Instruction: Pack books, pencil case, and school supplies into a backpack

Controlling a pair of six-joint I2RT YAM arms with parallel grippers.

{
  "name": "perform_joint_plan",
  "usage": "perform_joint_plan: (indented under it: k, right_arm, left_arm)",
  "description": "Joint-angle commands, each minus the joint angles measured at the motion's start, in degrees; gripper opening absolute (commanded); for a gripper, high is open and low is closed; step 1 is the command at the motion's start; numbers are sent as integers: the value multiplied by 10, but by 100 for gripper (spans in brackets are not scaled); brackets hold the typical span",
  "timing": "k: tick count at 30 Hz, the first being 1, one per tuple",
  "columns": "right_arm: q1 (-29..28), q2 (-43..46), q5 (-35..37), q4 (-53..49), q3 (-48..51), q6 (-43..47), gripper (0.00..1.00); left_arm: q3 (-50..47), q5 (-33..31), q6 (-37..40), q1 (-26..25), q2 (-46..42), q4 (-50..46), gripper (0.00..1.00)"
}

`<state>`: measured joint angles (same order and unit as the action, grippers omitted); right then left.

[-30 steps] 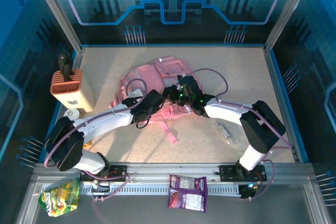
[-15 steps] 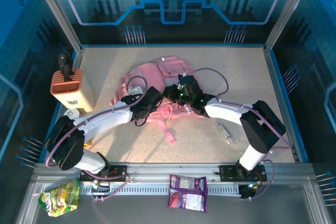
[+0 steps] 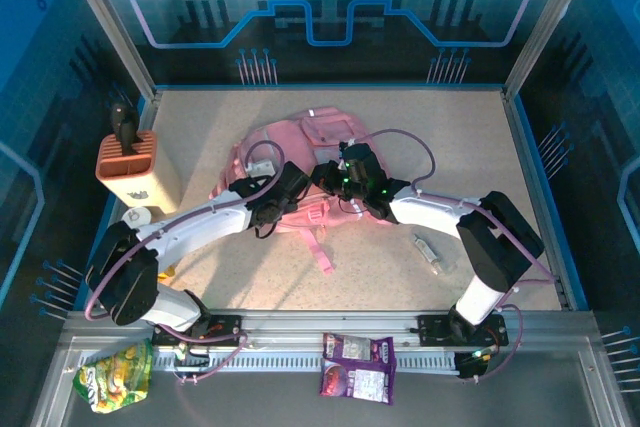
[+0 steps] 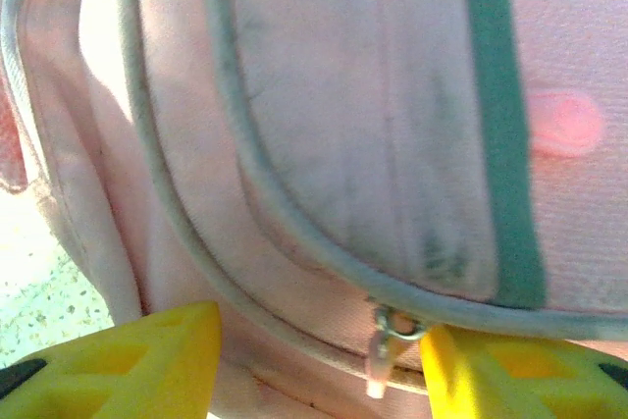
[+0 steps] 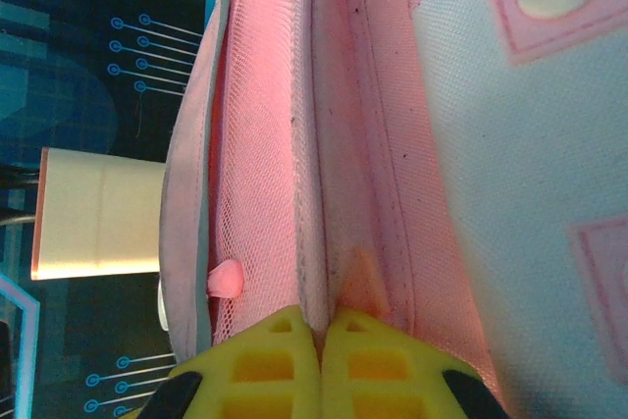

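risk first: the left gripper (image 4: 319, 350) stands open, its yellow fingers apart on either side of a small metal zipper pull (image 4: 378, 368) on the soft pink fabric backpack (image 3: 322, 132). the pull sits off centre, close to one finger. if the jaws close from this position, they may catch only the fabric or the grey piping (image 4: 177, 203) and let the pull slip out.

the right gripper (image 5: 319, 336) is closed, pinching a folded seam of the backpack between its pads. the hold covers a thin edge only. a hard tug on the zipper could strip the seam out of the pinch, and the limp bag would then slide over the speckled table (image 3: 470, 137) instead of opening.

materials: the backpack lies mid-table, woven pink cloth with a pink mesh panel (image 5: 257, 144) and a pale grey-blue woven panel (image 4: 373, 115). all of it is soft and holds no shape.

the slim clear-and-silver tube (image 3: 430, 252) lies on the table, right and near, well apart from the backpack. it is smooth and round, so it is likely to roll when nudged.
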<state>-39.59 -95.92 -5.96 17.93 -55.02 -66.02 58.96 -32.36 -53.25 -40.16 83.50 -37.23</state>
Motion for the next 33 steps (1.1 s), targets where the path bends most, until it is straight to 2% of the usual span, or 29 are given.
perform_joint_plan:
  k: [1,5,9,16,22,23,25,26,28,30,33]
  right_arm:
    - [1,-6,-23,31,-20,5,0]
    - [2,-9,-23,33,-20,4,0]
    - [3,-7,-20,27,-21,7,0]
    - [8,-6,-17,24,-22,10,0]
    - [14,-5,-16,23,-24,12,0]
    - [14,-6,-17,22,-25,13,0]
    - [14,-7,-16,18,-29,19,0]
    - [14,-7,-14,17,-29,19,0]
    - [14,-6,-13,20,-27,19,0]
    - [15,-6,-13,16,-29,21,0]
    - [15,-3,-11,14,-28,24,0]
  left_arm:
    - [38,-23,73,8,23,-14,53]
    - [55,1,117,10,51,-2,51]
    - [54,17,128,16,62,15,45]
    - [5,73,158,26,41,99,26]
    - [-13,62,168,32,27,92,26]
    - [-18,69,166,33,24,97,28]
    - [-34,124,166,39,15,133,40]
    - [-43,134,159,39,11,147,39]
    - [-57,129,141,39,8,161,30]
    - [-54,106,125,40,19,143,29]
    - [-50,109,126,45,35,142,27]
